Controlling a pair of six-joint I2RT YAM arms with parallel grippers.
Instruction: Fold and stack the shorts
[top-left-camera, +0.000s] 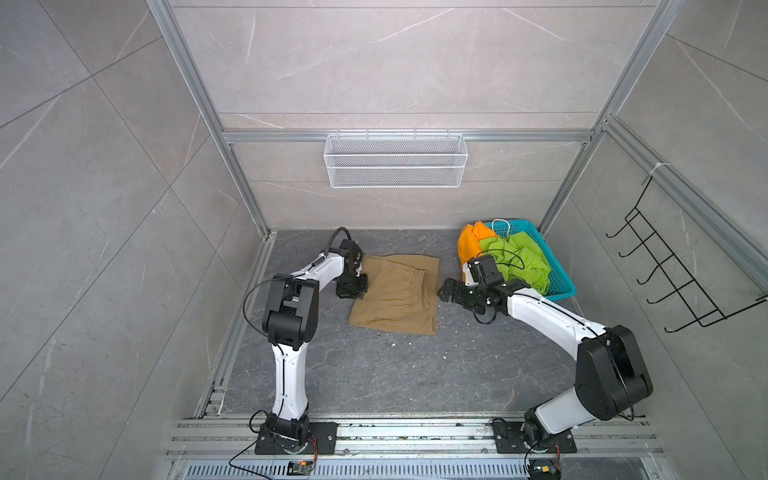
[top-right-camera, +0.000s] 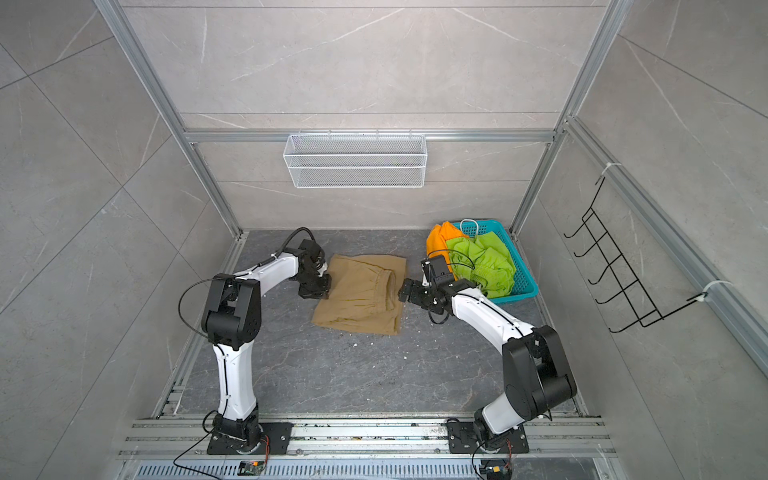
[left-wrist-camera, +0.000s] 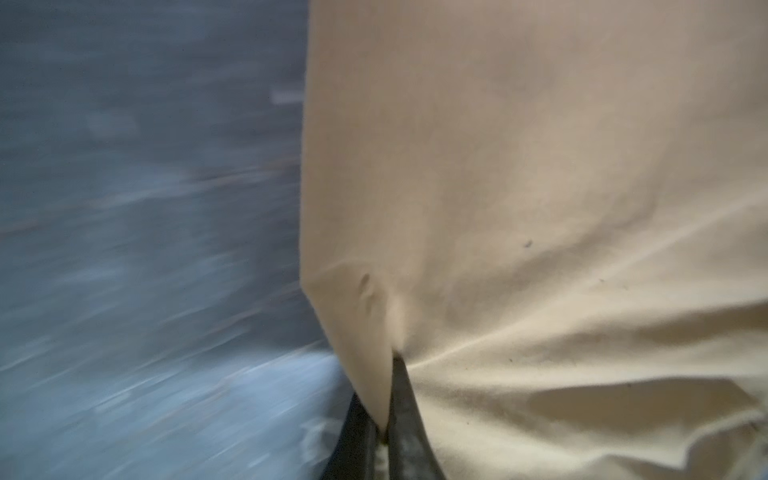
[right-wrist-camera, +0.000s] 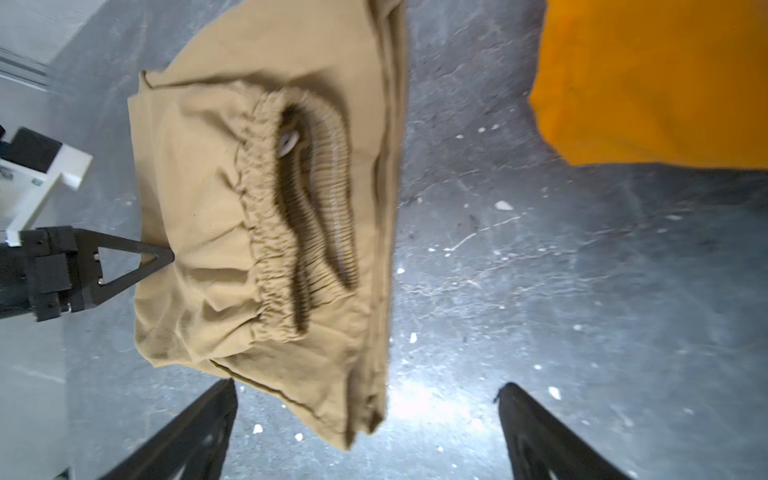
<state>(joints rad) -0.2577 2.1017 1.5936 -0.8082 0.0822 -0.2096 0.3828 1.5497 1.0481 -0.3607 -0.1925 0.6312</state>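
Our left tool pinches the khaki shorts at their left edge, mid-frame on the surface; our right tool gapes wide beside their right edge. Beyond it, orange shorts and green shorts fill the teal basket.

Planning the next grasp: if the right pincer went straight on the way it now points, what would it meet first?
Most likely the khaki shorts: the open right pincer points at their near edge, which lies just ahead of it. Height is unclear, so it might skim over the fabric.
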